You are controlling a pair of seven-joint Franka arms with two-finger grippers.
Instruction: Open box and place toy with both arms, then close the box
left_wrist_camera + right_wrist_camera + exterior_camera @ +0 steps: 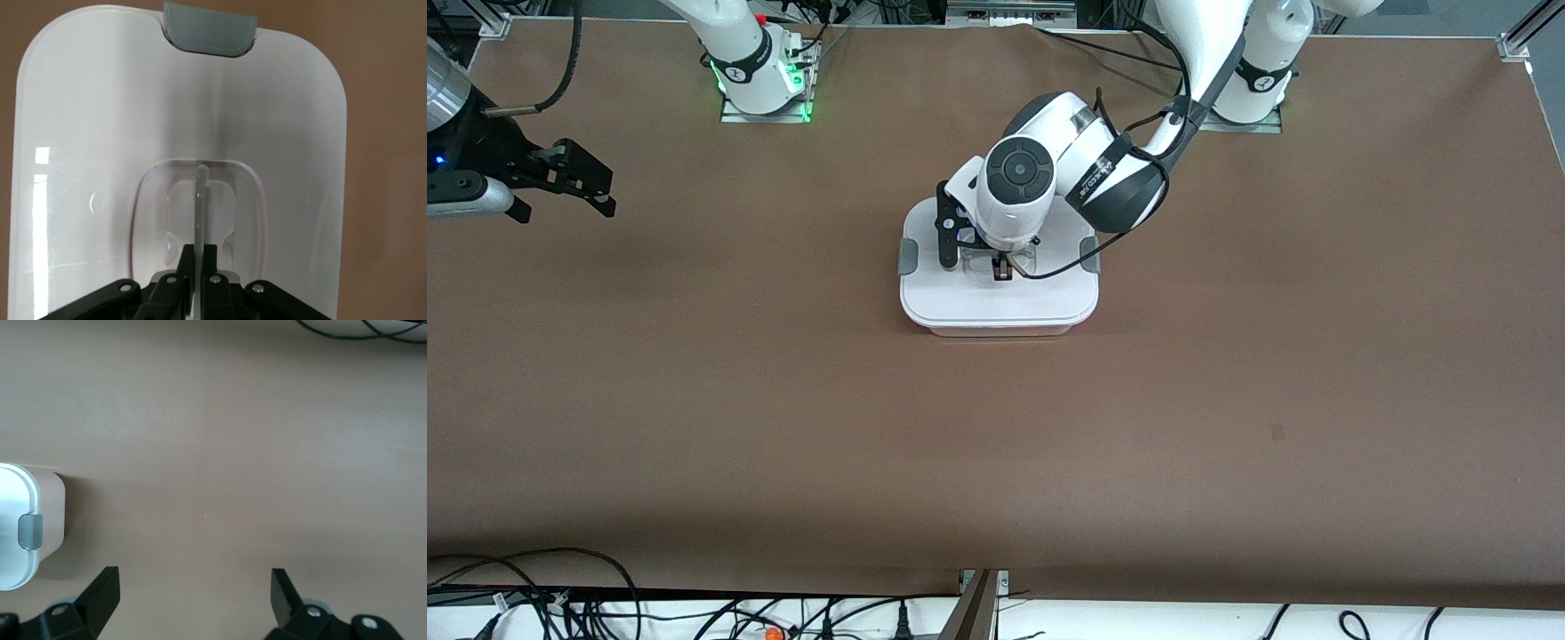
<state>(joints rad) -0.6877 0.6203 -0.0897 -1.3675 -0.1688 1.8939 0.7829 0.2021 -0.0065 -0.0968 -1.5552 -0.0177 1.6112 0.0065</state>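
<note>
The box (996,300) stands in the middle of the table with its flat white lid (100,120) on. A grey clip (907,256) sits at each end of it. My left gripper (1002,271) reaches straight down onto the lid. It is shut on the thin clear centre handle (201,200), which stands upright between the fingers of the left gripper (202,250). My right gripper (596,191) waits open and empty over bare table at the right arm's end. In its wrist view the right gripper (195,583) has one end of the box (27,520) off to the side. The toy is out of view.
Brown matting covers the whole table (1227,400). The arm bases (760,80) stand along the edge farthest from the front camera. Loose cables (560,604) lie off the table at the edge nearest the camera.
</note>
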